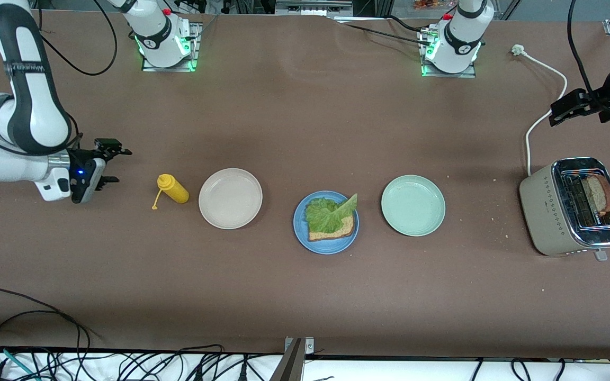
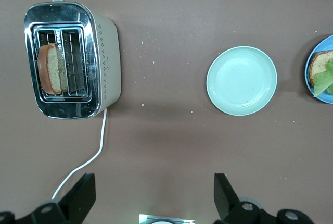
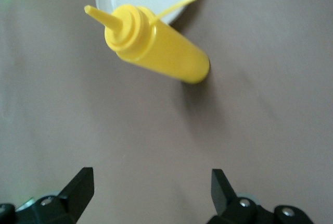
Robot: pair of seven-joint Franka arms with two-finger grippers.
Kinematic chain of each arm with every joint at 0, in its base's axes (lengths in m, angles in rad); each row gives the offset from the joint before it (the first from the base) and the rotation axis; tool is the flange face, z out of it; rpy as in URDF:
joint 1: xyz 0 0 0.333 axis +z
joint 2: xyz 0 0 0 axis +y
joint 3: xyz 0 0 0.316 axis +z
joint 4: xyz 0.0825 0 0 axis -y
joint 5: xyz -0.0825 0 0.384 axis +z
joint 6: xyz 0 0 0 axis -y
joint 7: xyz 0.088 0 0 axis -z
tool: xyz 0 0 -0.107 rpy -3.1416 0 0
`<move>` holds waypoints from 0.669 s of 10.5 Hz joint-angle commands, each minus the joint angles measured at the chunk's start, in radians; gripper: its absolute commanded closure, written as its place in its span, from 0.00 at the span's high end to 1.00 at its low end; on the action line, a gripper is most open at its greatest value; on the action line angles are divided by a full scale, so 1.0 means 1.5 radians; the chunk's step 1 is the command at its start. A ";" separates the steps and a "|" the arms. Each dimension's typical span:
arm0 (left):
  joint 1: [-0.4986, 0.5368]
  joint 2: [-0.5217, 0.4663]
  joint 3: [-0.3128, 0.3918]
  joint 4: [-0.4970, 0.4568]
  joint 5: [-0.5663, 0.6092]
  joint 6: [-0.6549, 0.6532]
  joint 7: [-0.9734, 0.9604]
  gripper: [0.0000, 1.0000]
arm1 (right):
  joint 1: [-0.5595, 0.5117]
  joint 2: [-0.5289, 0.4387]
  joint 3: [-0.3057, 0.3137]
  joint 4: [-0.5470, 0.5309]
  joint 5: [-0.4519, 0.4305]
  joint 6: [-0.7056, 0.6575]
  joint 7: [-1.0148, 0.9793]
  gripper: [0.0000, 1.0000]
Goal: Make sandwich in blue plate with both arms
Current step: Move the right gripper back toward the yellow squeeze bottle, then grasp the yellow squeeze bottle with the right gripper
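Near the middle of the brown table, a blue plate carrying one slice of brown wholegrain bread with a ruffled green lettuce leaf laid on top, the leaf's tip poking over the rim toward the left arm's end; no second slice on it yet. Just beside the blue plate toward the right arm's end, a bare beige plate; beside that, farther toward the same end, a yellow squeeze bottle with its cap hanging loose on a thin strap. Toward the left arm's end, a bare pale green plate, and well apart from it, a beige and chrome toaster with a second slice of brown bread standing in one slot and a white cord trailing off toward the arm bases. Right gripper low above bare table near the yellow squeeze bottle, fingers spread wide, pinching nothing. Left gripper up in the air over the cord near the toaster, fingers likewise spread wide with nothing between them. In the left wrist view, toaster, pale green plate and an edge of the blue plate all visible below.
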 commanded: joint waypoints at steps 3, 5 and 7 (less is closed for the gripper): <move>0.000 0.008 -0.001 0.019 0.015 -0.009 -0.005 1.00 | -0.032 0.079 0.010 0.005 0.215 0.004 -0.364 1.00; 0.000 0.008 -0.001 0.019 0.016 -0.009 -0.005 1.00 | -0.032 0.089 0.010 0.005 0.282 0.003 -0.469 1.00; 0.000 0.008 -0.001 0.019 0.015 -0.009 -0.005 1.00 | -0.031 0.093 0.010 0.003 0.325 -0.015 -0.555 1.00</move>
